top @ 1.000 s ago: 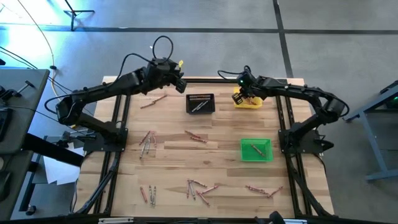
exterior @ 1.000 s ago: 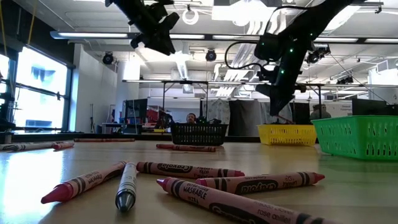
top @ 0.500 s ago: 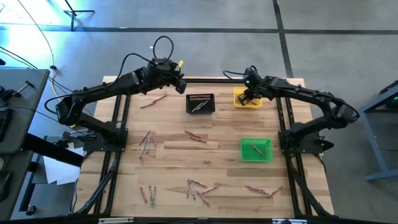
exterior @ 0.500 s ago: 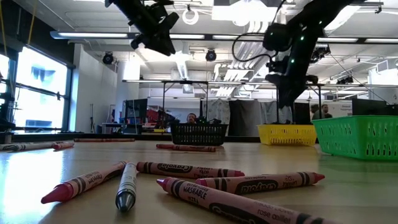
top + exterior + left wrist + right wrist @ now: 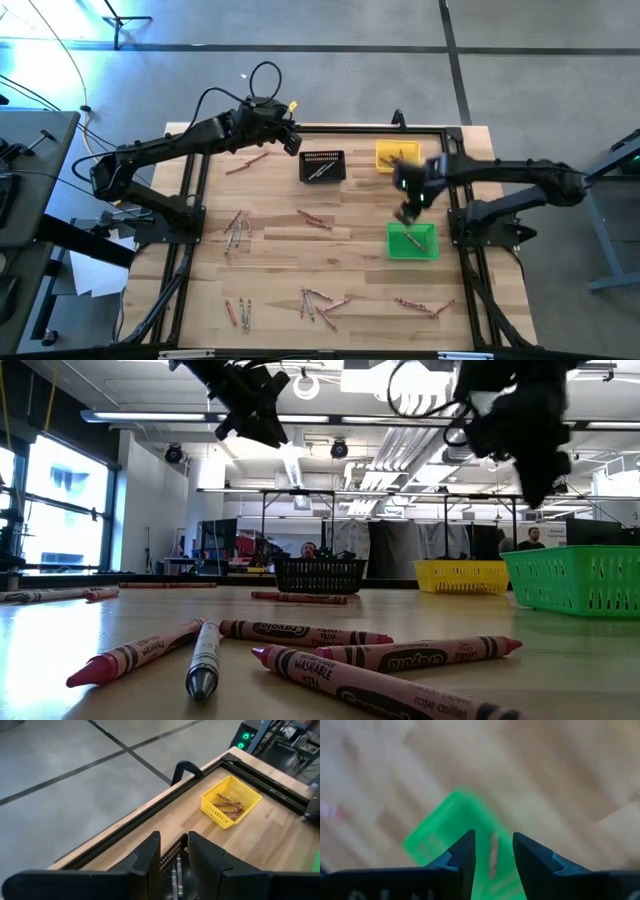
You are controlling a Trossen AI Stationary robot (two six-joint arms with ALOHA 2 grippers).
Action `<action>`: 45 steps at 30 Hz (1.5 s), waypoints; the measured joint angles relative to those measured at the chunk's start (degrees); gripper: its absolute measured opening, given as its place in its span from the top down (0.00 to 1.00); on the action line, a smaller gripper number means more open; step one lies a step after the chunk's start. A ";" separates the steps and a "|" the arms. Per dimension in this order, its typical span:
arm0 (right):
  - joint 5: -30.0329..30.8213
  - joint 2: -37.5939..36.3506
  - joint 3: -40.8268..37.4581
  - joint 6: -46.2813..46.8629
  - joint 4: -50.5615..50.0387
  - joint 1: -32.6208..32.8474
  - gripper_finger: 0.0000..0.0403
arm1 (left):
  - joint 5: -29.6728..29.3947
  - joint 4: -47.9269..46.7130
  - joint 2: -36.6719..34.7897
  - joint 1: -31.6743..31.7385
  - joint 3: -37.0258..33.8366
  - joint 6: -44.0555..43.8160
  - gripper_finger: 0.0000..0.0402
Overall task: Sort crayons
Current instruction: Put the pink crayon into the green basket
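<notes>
Crayons lie in loose groups on the wooden table: one pair at the far left (image 5: 247, 160), others at mid-left (image 5: 236, 228), in the middle (image 5: 315, 220) and along the near edge (image 5: 320, 302); several fill the foreground of the low view (image 5: 300, 650). My left gripper (image 5: 293, 142) hangs open in the air beside the black bin's (image 5: 322, 166) far left corner, nothing between its fingers (image 5: 150, 855). My right gripper (image 5: 406, 212) hangs open, pointing down, over the far edge of the green bin (image 5: 412, 241), which holds a crayon (image 5: 493, 852).
A yellow bin (image 5: 231, 800) with several crayons sits at the far right, by the black frame rail (image 5: 190, 795) along the far edge. The black bin holds grey crayons. Bare wood lies between the crayon groups in the table's middle.
My right gripper has swung from over the yellow bin toward the table's near edge and now hangs over the green bin, a little higher, tipped to point more steeply down.
</notes>
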 joint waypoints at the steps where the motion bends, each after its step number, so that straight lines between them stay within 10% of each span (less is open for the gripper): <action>1: -0.57 0.00 -0.31 1.68 -0.12 3.32 0.71 | 0.01 0.01 0.00 -0.36 0.00 -0.77 0.79; 20: 3.44 6.21 -6.97 47.09 24.58 53.36 0.71 | -0.01 2.38 0.00 -18.69 0.00 -14.42 0.79; 45: 9.02 18.69 -7.00 37.64 27.97 57.75 0.71 | -14.45 2.36 0.00 -36.26 0.00 -20.36 0.79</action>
